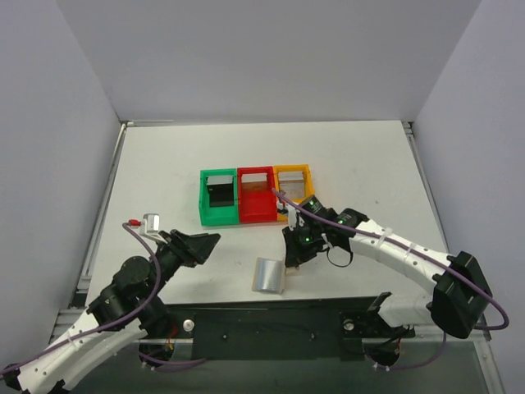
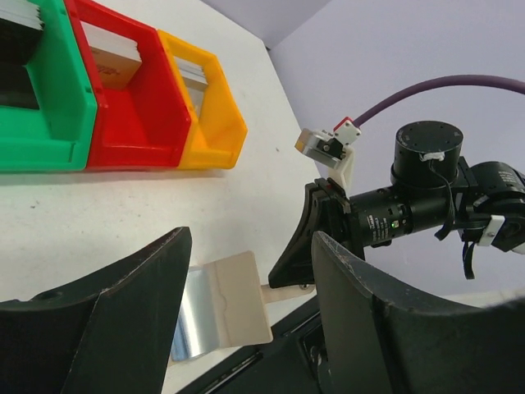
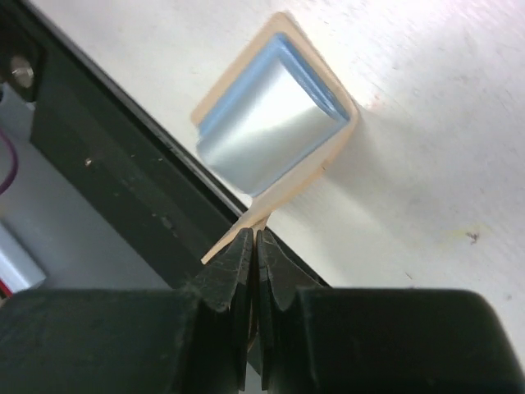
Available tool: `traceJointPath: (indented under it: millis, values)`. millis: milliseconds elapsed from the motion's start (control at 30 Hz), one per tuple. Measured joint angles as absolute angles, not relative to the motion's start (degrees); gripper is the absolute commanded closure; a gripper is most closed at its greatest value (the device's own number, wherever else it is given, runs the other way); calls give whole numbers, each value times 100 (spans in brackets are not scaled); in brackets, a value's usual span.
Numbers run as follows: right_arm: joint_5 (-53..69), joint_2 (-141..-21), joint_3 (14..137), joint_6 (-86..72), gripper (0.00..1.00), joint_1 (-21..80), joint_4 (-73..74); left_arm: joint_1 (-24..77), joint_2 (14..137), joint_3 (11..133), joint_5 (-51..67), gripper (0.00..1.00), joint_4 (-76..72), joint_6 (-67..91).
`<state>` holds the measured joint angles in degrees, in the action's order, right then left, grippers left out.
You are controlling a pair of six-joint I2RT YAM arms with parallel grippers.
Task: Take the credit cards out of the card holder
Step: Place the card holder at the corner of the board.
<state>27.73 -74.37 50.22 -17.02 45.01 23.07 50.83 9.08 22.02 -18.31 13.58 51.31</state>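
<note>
Nearest first: the card holder (image 1: 268,275) is held up off the table (image 1: 164,164), right by the near edge, just ahead of the black base rail (image 1: 271,316) and btw the two arms. Tan outside, shiny pale-blue side facing up. Can't tell if cards sit under that blue layer, or how many.

The right gripper (image 3: 256,246) is pinched tight on the holder's thin tan tab (image 3: 261,217), on the holder's right side. Its fingers are pressed together w/ only the tab btw them. Prob. reason: swing the holder open so the cards can be reached.

The left gripper (image 2: 250,246) hangs to the holder's left, near but not touching, above the table. Fingers are spread wide w/ nothing in them, aimed toward the holder. Reads to me as lined up to come in and nip a card edge; that's a guess.

Stage, as I judge it: opening the holder. No loose card on the table by the holder. Next move needs a fine pinch on a thin edge. Risk: the tab slips and the holder drops.

Further back, mid-table, are three bins touching side by side: green bin (image 1: 217,201), red bin (image 1: 256,197), orange bin (image 1: 293,182). Each shows flat card-like stuff at its far wall. Likely drop spots, well apart from the holder.
</note>
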Motion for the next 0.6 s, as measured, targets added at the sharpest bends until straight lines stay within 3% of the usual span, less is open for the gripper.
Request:
traceJointPath:
  millis: [33, 67, 133, 200, 333, 600]
  values:
    - [2683, -7389, 4928, -1758, 84, 4501, 2279, 5085, 945, 2202, -1813, 30, 1347, 5131]
    - [2561, -7332, 4818, -1822, 60, 4497, 2235, 5085, 985, 2202, -1796, 30, 1339, 5131]
    - [2311, -7251, 4668, -1990, 42, 4497, 2198, 5085, 1076, 2202, -1756, 30, 1328, 5131]
    - [2036, -7185, 4569, -2078, 31, 4497, 2167, 5085, 1186, 2202, -1721, 30, 1332, 5129]
    - [1476, -6982, 4554, -2198, 24, 4515, 2252, 5085, 1398, 2204, -1627, 32, 1356, 5122]
    - [126, -6936, 5548, -2283, 25, 5599, 2720, 5085, 1833, 2211, -1439, 34, 1441, 5129]
